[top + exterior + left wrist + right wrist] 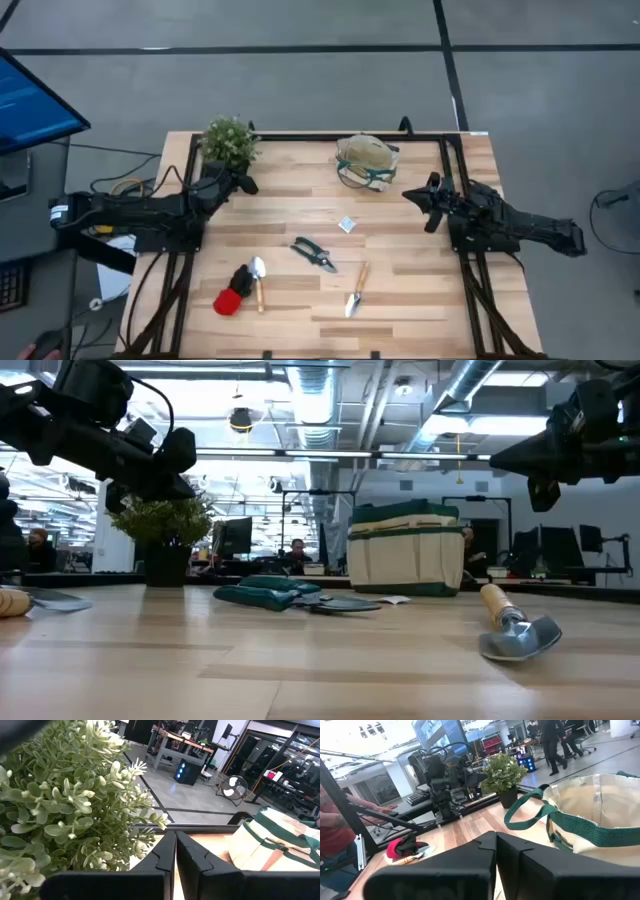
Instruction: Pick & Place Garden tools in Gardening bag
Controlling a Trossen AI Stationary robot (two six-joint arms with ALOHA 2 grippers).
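Note:
The tan gardening bag [366, 161] with green trim stands at the table's far middle; it also shows in the low view [405, 550]. The dark-handled pruning shears [314, 253] lie mid-table. A narrow wooden-handled tool [356, 289] lies right of them. A silver trowel [258, 281] lies beside the red-and-black item [233, 296] at the near left. My left gripper [246, 184] is shut and empty, above the table next to the potted plant [229, 141]. My right gripper [410, 196] is shut and empty, above the table right of the bag.
A tiny white packet [347, 224] lies between the bag and the shears. Black frame rails [300, 137] run along the table's far edge and sides. A person's arm [350, 810] shows beyond the table's left side in the right wrist view. Bare wood lies at the near right.

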